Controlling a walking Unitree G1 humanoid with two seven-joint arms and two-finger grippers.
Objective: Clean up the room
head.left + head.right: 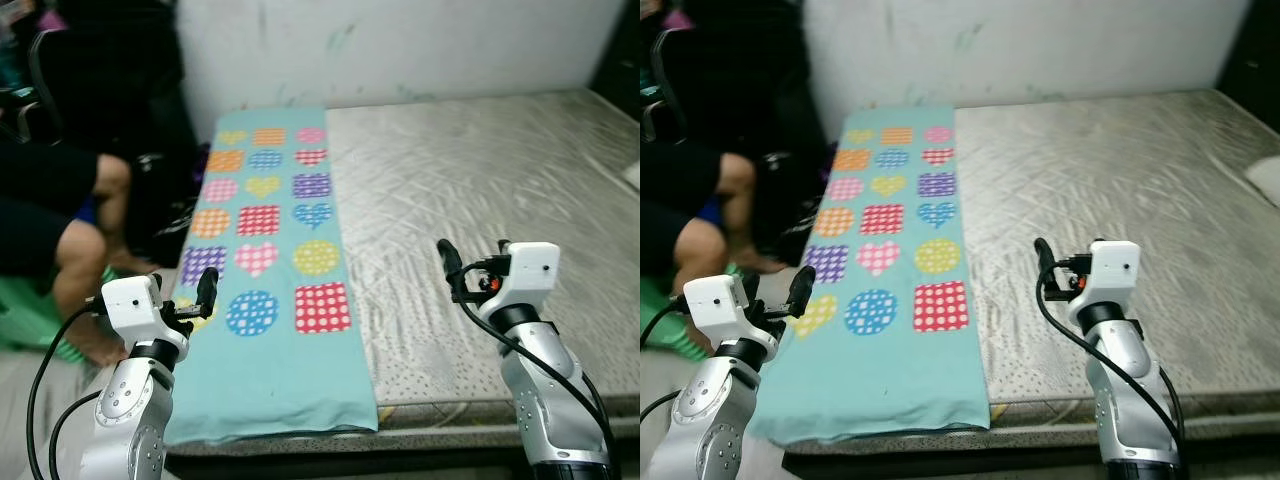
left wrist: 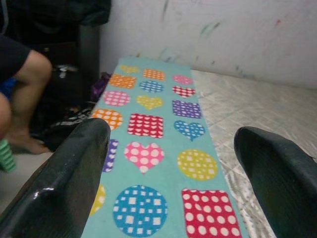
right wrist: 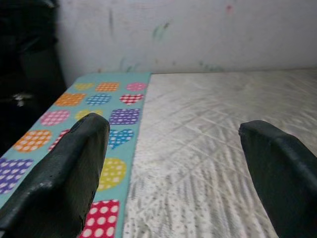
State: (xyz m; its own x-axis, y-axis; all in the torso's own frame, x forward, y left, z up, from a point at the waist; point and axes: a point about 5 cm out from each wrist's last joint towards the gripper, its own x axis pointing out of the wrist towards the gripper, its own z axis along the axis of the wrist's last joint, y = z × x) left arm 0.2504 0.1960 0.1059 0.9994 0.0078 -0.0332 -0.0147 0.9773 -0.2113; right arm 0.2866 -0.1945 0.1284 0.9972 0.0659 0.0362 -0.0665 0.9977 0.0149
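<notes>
A long teal blanket printed with dotted hearts, circles and squares lies flat along the left side of a bare grey mattress. Its near end hangs over the mattress's front edge. My left gripper is raised over the blanket's near left edge, open with nothing between its fingers. My right gripper is held above the bare mattress to the right of the blanket, also open and empty, as its fingers stand wide apart in the right wrist view.
A person sits left of the bed, bare legs close to my left arm, feet by a green object on the floor. Dark furniture stands behind. A marked white wall backs the bed. Something white lies at the mattress's right edge.
</notes>
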